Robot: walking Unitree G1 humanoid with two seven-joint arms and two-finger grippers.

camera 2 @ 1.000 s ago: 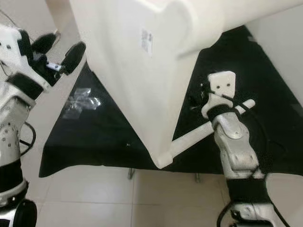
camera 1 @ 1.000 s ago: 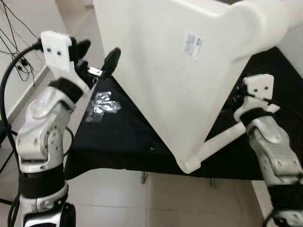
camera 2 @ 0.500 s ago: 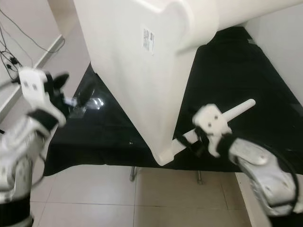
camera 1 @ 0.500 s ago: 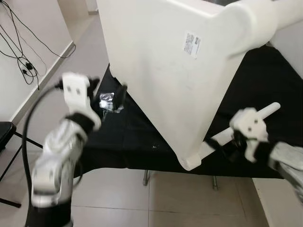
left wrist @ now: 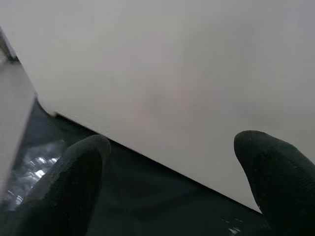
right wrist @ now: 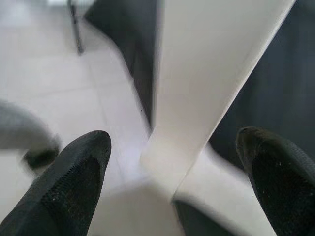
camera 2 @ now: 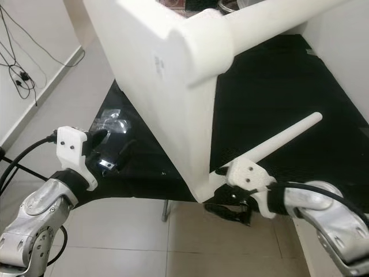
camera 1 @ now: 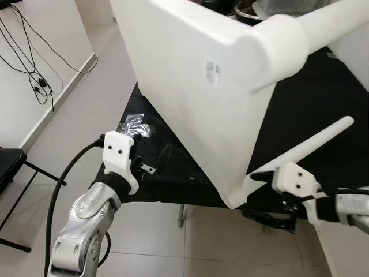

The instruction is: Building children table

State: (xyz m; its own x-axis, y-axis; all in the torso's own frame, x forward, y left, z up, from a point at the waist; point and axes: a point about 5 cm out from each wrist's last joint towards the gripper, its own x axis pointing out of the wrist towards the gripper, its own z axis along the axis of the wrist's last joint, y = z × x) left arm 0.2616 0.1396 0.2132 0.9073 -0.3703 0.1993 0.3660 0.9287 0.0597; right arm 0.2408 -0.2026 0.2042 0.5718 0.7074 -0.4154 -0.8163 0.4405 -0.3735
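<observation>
A white children's table top [camera 1: 190,81] stands tilted on edge on a black-covered table [camera 1: 311,104]. One white leg [camera 1: 323,20] sticks out of its upper corner, and a thinner white leg [camera 1: 305,144] points out from its lower corner. My left gripper [camera 1: 154,161] hangs open at the black table's front edge, close to the panel's lower left side. In the left wrist view both fingertips [left wrist: 74,177] stand apart before the white panel. My right gripper [camera 2: 222,193] is open, its fingers [right wrist: 74,182] on either side of the table top's lower corner.
Clear tape is stuck on the black cloth near its left corner. Cables [camera 1: 34,81] trail along the wall at the left, and a black stool [camera 1: 8,167] stands below them. A white wall [camera 1: 354,57] rises at the right. Tiled floor lies below.
Both arms have dropped. The left gripper went from the panel's upper left edge down to the black table's front edge. The right gripper left the lower leg and now sits at the panel's corner.
</observation>
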